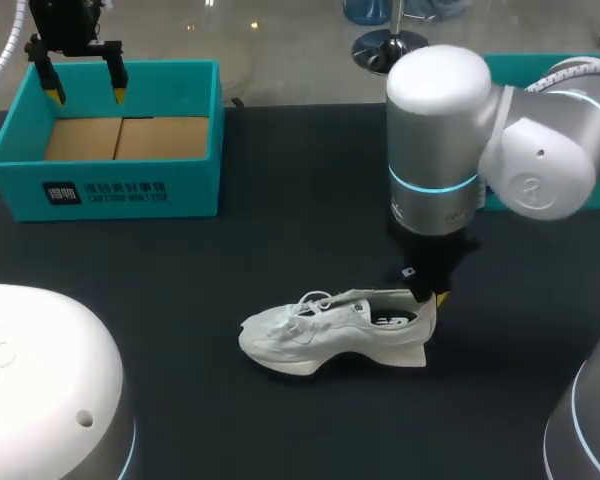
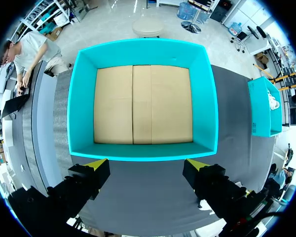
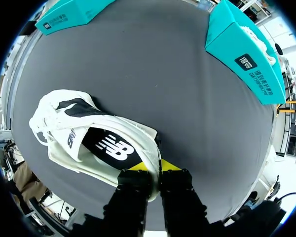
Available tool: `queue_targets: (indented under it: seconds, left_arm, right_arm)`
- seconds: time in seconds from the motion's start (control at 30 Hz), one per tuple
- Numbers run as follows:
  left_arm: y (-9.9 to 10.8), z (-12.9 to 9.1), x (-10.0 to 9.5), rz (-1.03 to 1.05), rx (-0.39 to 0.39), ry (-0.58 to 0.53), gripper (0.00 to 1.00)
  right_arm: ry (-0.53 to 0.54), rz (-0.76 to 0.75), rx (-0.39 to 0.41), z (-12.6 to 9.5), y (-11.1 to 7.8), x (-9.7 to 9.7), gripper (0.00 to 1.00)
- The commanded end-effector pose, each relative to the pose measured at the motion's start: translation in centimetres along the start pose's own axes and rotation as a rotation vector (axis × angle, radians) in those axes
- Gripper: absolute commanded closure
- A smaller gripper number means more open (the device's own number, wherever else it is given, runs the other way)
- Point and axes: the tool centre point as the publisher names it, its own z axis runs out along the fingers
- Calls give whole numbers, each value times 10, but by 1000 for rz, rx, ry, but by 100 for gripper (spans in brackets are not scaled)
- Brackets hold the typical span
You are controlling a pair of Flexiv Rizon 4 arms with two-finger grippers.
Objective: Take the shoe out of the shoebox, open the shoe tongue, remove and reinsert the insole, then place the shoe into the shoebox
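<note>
— Where is the shoe?
— Your shoe [image 1: 320, 330] is out of the box. It stands on its sole near the middle of the black table [image 1: 280, 180], with the toe toward your left arm's side and the heel toward your right.

— And my right gripper?
— Your right gripper [image 3: 155, 170] is clenched on the shoe's heel rim. The rim is pinched between the two yellow fingertips [image 3: 138, 168], one on each side. The dark insole [image 3: 111, 148] lies inside the shoe, just ahead of them.

— The left one?
— Your left gripper [image 2: 145, 165] hangs above the teal shoebox [image 2: 81, 108], well apart from the shoe. Its fingers are spread wide with nothing between them. The box sits at the table's far left, open, and its brown cardboard floor shows.

— Anything else on the table?
— A second teal box [image 3: 241, 54] sits at the far right, behind your right arm. Something white is in it, but you can't tell what.
</note>
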Motion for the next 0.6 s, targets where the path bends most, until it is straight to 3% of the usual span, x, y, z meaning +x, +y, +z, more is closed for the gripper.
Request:
queue_targets:
  seconds: [0.03,0.33,0.37,0.4,0.6]
  left_arm:
    - [0,0,0,0,0,0,0]
    - [0,0,0,0,0,0,0]
    - [0,0,0,0,0,0,0]
    - [0,0,0,0,0,0,0]
    - [0,0,0,0,0,0,0]
  right_arm:
    - [-20,0,31,17,8,12,100]
    - [-29,24,50,24,4,12,100]
    - [-24,35,52,22,2,10,62]
    - [-20,41,47,19,1,9,2]
    - [31,7,17,-18,-6,0,0]
